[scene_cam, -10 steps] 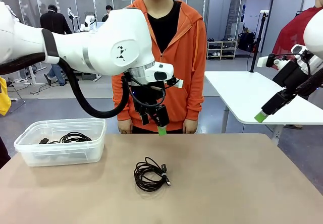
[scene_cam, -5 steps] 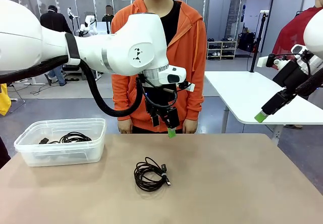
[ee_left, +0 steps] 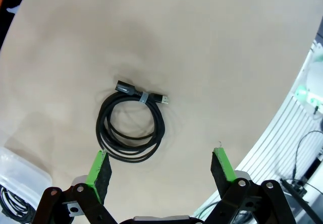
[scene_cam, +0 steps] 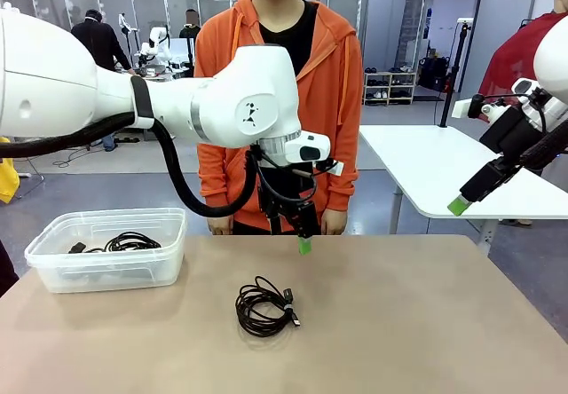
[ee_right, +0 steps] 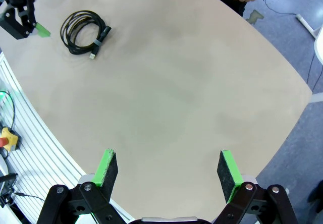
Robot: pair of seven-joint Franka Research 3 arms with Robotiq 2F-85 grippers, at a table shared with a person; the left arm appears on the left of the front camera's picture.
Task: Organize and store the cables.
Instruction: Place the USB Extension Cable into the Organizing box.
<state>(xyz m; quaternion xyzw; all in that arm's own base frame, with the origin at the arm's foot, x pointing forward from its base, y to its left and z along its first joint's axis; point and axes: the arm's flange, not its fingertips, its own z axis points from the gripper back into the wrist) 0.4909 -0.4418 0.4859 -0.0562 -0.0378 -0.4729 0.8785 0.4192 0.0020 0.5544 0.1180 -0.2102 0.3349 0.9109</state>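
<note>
i've got one coiled cable (scene_cam: 264, 306) lying flat on the desk (scene_cam: 399, 323), near the middle and toward my side, a plug end sticking out at its right edge. from the left wrist camera the same cable (ee_left: 132, 128) sits just ahead of my fingers, bound with a small pale tie near the plug. more cables (scene_cam: 124, 242) are piled in the clear plastic bin (scene_cam: 106, 250) at the desk's left side. my left tool (scene_cam: 303, 241) hangs above the desk, behind the loose cable and a bit to its right, pointing down, released with its green pads spread and nothing between them (ee_left: 160, 168). it touches neither cable nor desk. my right tool (scene_cam: 461, 200) is above the desk's right part, held high, also released and empty; through its wrist camera (ee_right: 165, 169) i see bare desk between the pads and the cable (ee_right: 83, 31) far off. a person in an orange hoodie (scene_cam: 333, 101) stands at the far side, hands down by the desk edge.
</note>
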